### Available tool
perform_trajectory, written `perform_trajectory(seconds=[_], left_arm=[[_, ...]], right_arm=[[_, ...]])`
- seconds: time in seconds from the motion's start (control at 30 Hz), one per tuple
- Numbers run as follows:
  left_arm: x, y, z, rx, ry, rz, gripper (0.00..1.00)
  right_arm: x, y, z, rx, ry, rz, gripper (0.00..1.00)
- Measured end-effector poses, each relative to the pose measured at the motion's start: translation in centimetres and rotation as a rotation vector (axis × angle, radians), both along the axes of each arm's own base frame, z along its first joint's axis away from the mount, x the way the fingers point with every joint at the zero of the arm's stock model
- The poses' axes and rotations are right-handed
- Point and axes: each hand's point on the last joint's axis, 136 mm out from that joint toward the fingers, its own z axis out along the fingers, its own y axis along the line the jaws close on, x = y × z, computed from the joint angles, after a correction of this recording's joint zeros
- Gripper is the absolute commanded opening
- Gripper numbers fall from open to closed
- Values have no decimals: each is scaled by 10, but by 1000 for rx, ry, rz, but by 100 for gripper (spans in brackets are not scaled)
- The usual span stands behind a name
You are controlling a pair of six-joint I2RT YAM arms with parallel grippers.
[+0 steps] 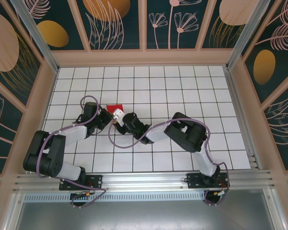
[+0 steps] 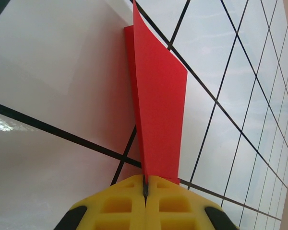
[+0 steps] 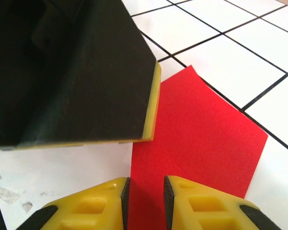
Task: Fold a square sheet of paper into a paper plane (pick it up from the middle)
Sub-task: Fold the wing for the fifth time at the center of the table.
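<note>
The square sheet of paper (image 2: 158, 96) is not a flat square at this moment. The left wrist view shows it doubled along a crease, one red layer behind another, the piece narrowing toward the left gripper (image 2: 145, 184). That pincer's yellow fingers are pressed together on the lower end of the paper, pinching it so that it stands edge-on over the white grid table (image 2: 240, 120). The right gripper (image 3: 145, 184) sits at the near edge of the same sheet with its jaws a little apart. Red shows in the narrow gap, and they do not look clamped on it.

As a judgement, the task is early to midway. At least one fold is made, but nothing here reads as a narrow pointed dart with creased wings, so most of the folding looks left to do.

The views divide the evidence. The top external view places the paper (image 1: 116, 107) as a small red patch left of the table's centre, just beyond where the two wrists meet — too small there to show folds or jaws. The left wrist view gives the pinch and the crease. The right wrist view gives the paper's broad face with its slanted edges — and the black-backed, yellow-padded finger of the left arm just beside it. Whether that face lies on the tiles or is lifted cannot be told.
</note>
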Motion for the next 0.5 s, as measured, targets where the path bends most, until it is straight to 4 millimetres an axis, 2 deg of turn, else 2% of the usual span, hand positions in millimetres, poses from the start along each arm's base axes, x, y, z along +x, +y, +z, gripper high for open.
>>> perform_trajectory(seconds=[0.27, 0.33, 0.5], left_arm=[[0, -1, 0, -4, 2, -4, 6], [0, -1, 0, -4, 3, -4, 13], [1, -1, 3, -4, -4, -1, 39]], right_arm=[[1, 2, -1, 3, 4, 6, 4], [2, 1, -1, 6, 8, 6, 0], [5, -2, -4, 11, 37, 5, 0]])
